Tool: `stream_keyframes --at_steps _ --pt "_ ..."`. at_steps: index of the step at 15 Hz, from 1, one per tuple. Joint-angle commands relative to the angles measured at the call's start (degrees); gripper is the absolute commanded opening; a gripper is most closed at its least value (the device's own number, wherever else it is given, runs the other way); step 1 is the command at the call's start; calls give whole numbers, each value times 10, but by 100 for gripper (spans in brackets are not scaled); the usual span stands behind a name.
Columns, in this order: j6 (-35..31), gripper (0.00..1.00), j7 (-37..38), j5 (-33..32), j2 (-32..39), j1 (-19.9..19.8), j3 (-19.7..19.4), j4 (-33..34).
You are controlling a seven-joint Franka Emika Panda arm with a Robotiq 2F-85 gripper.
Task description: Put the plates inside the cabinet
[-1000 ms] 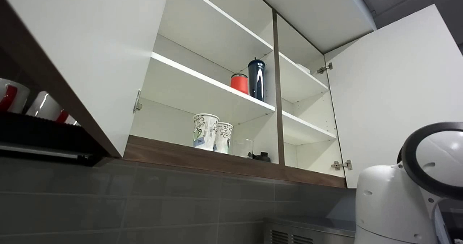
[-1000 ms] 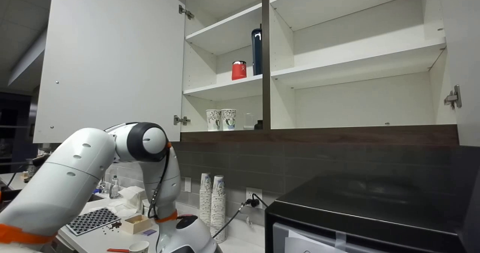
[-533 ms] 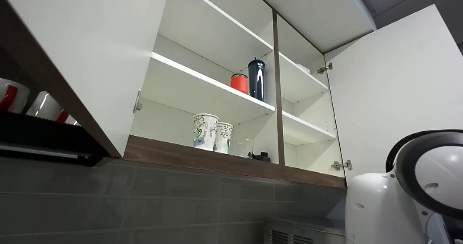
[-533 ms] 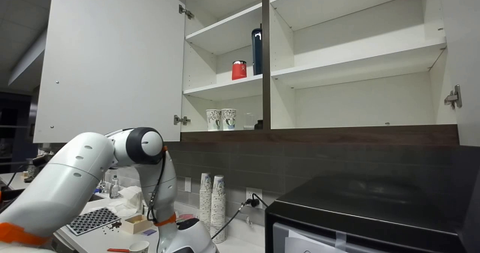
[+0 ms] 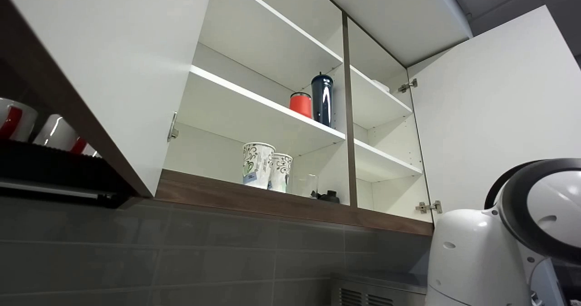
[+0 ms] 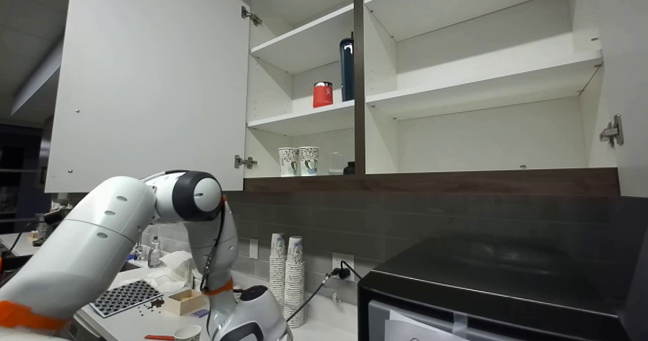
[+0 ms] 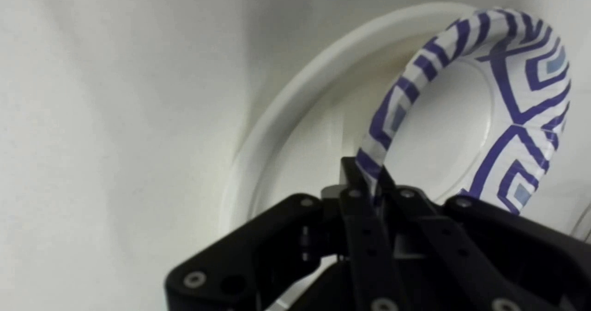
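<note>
the hand (image 7: 368, 171) is clamped on the rim of a blue-patterned plate (image 7: 461, 112), which tilts over a plain white dish (image 7: 304, 149) on a pale surface (image 7: 115, 163). in both exterior views the cabinet (image 6: 491, 141) stands open, patterned cups (image 6: 308, 161) at its bottom, a red tumbler (image 6: 322, 95) on the shelf (image 6: 304, 122) above.

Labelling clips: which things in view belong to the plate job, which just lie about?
Job: patterned plate, end effector gripping its rim, open cabinet.
Lying about: red tumbler, navy tumbler, patterned cups, cup stacks, wooden box.
White dish behind plate: can't tell.
</note>
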State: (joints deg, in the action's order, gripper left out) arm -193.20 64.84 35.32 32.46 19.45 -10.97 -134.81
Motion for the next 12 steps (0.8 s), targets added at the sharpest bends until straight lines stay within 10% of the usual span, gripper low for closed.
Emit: stream_keyframes --at_steps 1,5,6,8,9,12 --pt "37 2 -49 -38 -19 -54 64 6" --pt "80 2 -78 -69 -15 -73 85 10" --pt "79 15 -79 -68 -14 -66 76 9" --pt "61 4 -83 -65 -21 -69 77 2" --pt "53 36 -89 -64 -29 -75 85 -2" --pt "40 40 -124 -82 -54 -93 109 -18"
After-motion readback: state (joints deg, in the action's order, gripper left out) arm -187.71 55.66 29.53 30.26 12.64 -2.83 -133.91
